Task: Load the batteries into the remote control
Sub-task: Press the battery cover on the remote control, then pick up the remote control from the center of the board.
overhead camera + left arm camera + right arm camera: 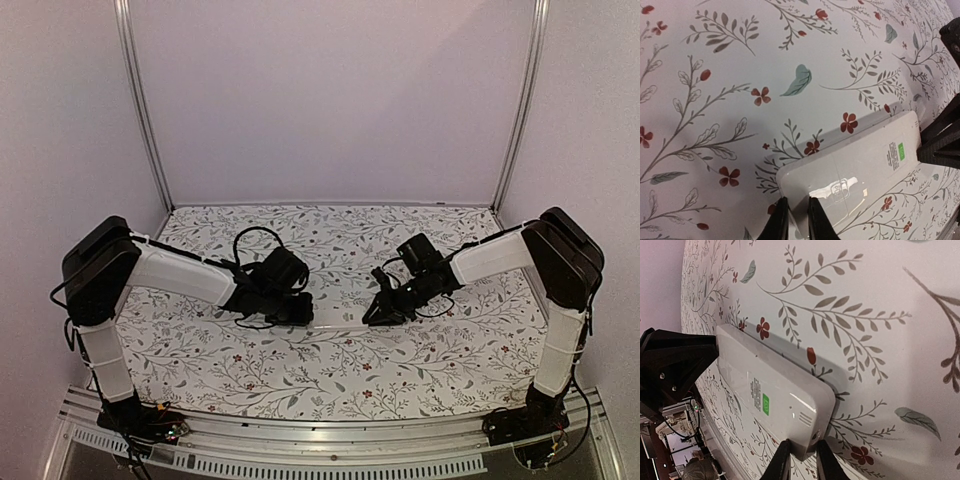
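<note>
Floral tablecloth [330,380] bears the remote control [855,165] mid-surface, well apart from every edge. Our left gripper [797,204] and right gripper [802,446] each pinch one end. We should lift evenly, without twisting. No batteries are in view.

Floral-print tablecloth [330,370] lies between plain pale walls [330,100].

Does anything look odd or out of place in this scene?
Yes: the remote control rests on the table, pinched at its ends by the left tool and right tool; no batteries are visible anywhere.
</note>
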